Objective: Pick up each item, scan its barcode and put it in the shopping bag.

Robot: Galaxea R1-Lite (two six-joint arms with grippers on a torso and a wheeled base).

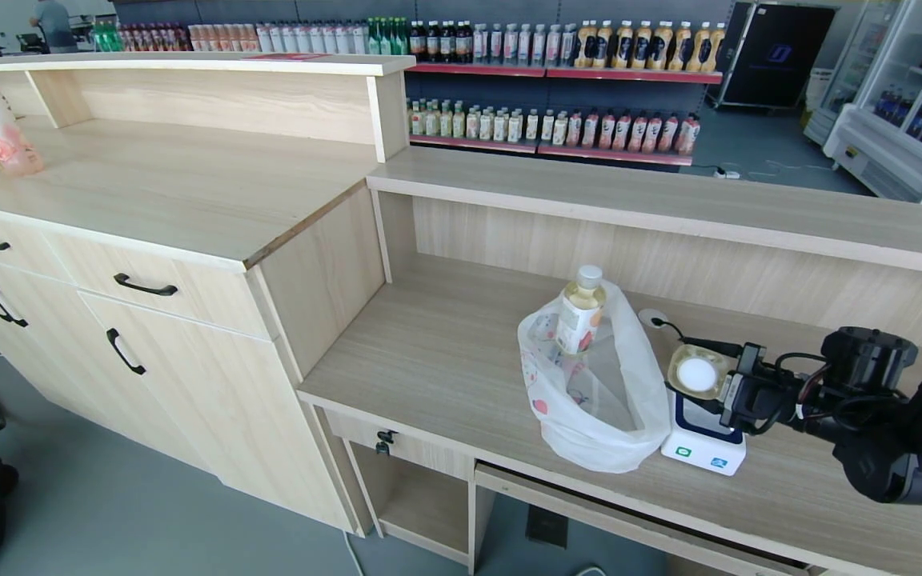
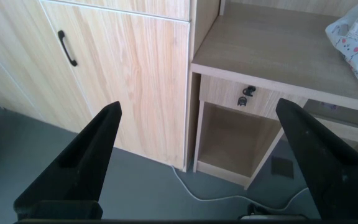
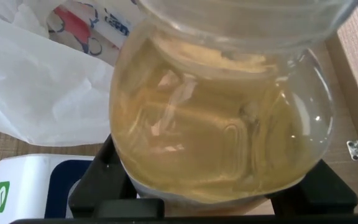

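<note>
A light wooden surface [image 1: 445, 352] sits low on the right. A higher wooden surface [image 1: 173, 184] stands on the left, with a raised ledge [image 1: 189, 64] along its far edge. Below the higher one are drawers [image 1: 205, 308] and doors [image 1: 189, 392] with black handles [image 1: 145, 286]. Under the low one is a small drawer [image 1: 421, 452] with a lock [image 1: 385, 440], and below that an open cubby [image 1: 421, 500]. The floor [image 1: 109, 496] is grey, and a white cable [image 2: 197, 190] lies on it near the cubby. Far behind, red shelves [image 1: 557, 72] hold long rows of drink bottles [image 1: 629, 48]. Glass fridges [image 1: 901, 104] stand far right, beside a big black box [image 1: 773, 56].
</note>
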